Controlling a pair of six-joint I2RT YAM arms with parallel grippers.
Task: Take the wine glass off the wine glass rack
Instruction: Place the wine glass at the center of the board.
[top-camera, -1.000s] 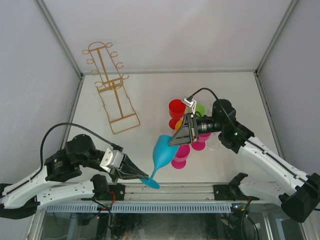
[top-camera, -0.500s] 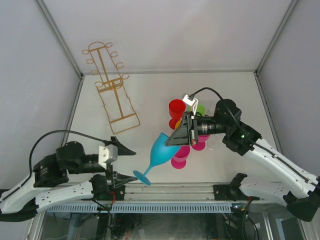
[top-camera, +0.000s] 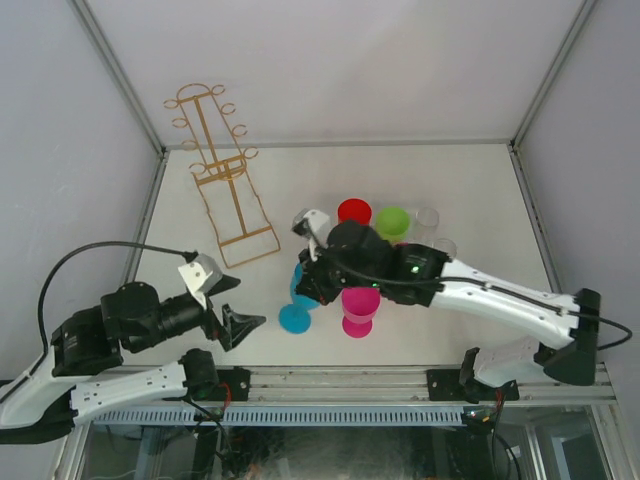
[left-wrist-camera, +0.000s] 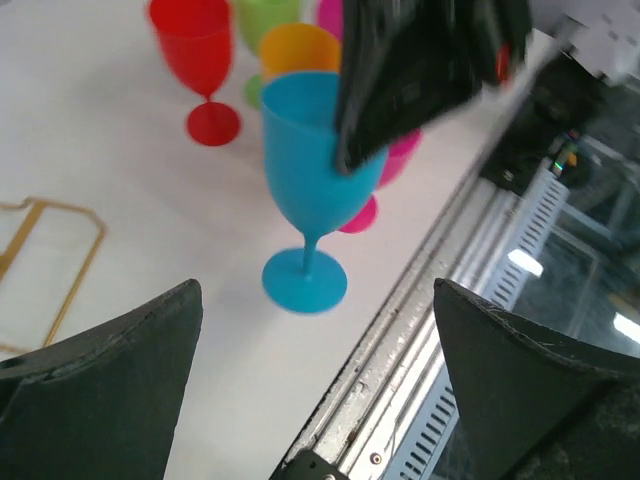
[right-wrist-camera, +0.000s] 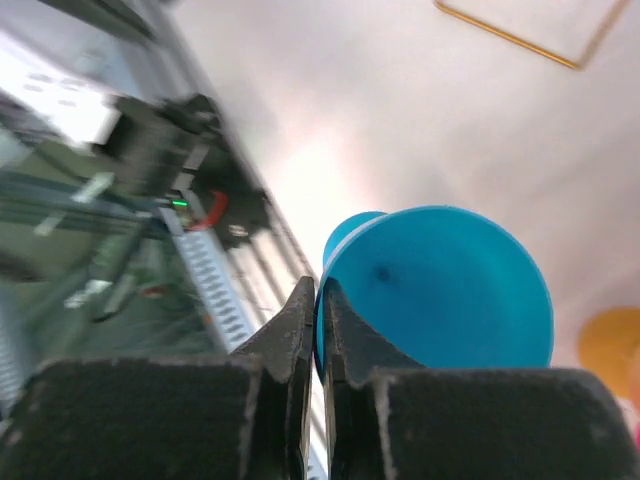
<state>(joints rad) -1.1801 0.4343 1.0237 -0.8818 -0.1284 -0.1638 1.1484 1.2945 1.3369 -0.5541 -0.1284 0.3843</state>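
While the right gripper (right-wrist-camera: 318, 298) pinches the blue wine glass (left-wrist-camera: 305, 170) by its rim near the tabletop's (top-camera: 400, 175) front edge, the left gripper (top-camera: 236, 303) gapes wide, so release likely comes next.

White worktop (top-camera: 470, 190), matte, soft even light, no hard shadows. Back wall (top-camera: 340, 60), left wall (top-camera: 60, 150) and right wall (top-camera: 600, 150) are all plain pale grey panels. Slim aluminium corner posts (top-camera: 118, 75) at the joins. Metal rail (top-camera: 340, 378) along near edge, dark glassy area below it.
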